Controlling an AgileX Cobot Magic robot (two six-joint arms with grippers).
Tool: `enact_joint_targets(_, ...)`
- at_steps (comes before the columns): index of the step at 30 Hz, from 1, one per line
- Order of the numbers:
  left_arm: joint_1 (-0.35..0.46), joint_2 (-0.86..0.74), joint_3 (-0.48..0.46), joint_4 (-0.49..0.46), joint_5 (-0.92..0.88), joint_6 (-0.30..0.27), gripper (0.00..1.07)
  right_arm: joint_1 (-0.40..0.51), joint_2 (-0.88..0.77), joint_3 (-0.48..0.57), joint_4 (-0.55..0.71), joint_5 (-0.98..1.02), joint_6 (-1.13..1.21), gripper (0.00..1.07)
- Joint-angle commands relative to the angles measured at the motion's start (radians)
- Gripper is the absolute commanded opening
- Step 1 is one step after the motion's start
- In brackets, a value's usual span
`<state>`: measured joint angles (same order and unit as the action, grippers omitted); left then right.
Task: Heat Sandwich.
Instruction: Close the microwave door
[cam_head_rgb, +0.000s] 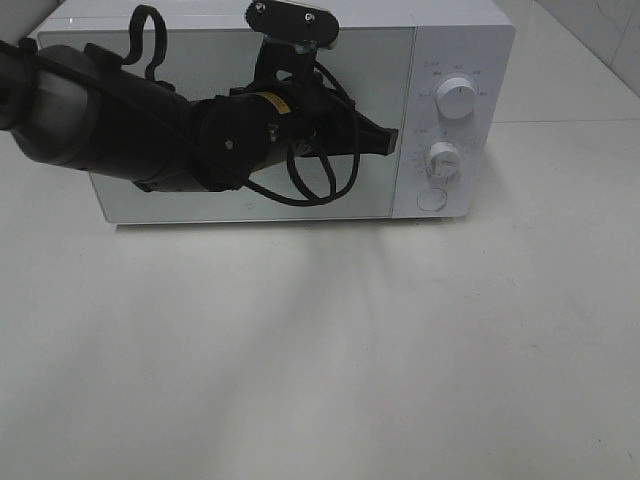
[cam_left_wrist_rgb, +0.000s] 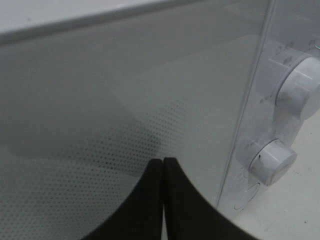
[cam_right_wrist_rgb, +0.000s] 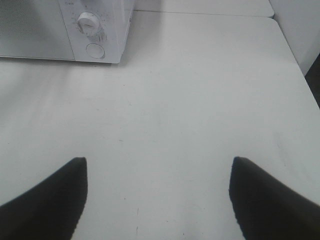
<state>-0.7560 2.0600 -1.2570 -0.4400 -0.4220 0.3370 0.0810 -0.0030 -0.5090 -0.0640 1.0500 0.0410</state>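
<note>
White table; microwave door shut; left pincer closed.

Left gripper — against microwave door

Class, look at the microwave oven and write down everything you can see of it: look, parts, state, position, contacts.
The microwave is a white box-shaped oven standing on the white table, front toward the high camera. Its door, a glossy grey-green pane with a dotted mesh, is shut. The panel beside it carries a round white upper knob, a lower knob and, lowest, a round button. The left gripper, shut, points at the door's right edge; contact is unclear.
</note>
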Motion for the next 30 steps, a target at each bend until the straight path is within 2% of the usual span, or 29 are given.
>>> enact_joint_targets(1,0.030,-0.009,-0.016,-0.049,-0.068,-0.009,0.00,0.000,-0.026,0.004,-0.002,-0.010,0.004,0.76)
enact_joint_targets(6,0.005,-0.033,0.000,-0.051,-0.069,-0.007,0.00,0.000,-0.026,0.004,-0.002,-0.010,0.004,0.76)
enact_joint_targets(20,-0.090,-0.128,0.183,-0.052,-0.099,-0.007,0.00,0.000,-0.026,0.004,-0.002,-0.010,0.004,0.76)
enact_joint_targets(25,-0.090,-0.175,0.249,-0.053,-0.061,-0.011,0.00,0.000,-0.026,0.004,-0.002,-0.010,0.004,0.76)
enact_joint_targets(30,-0.090,-0.258,0.312,-0.053,0.053,-0.011,0.00,0.000,-0.026,0.004,-0.002,-0.010,0.004,0.76)
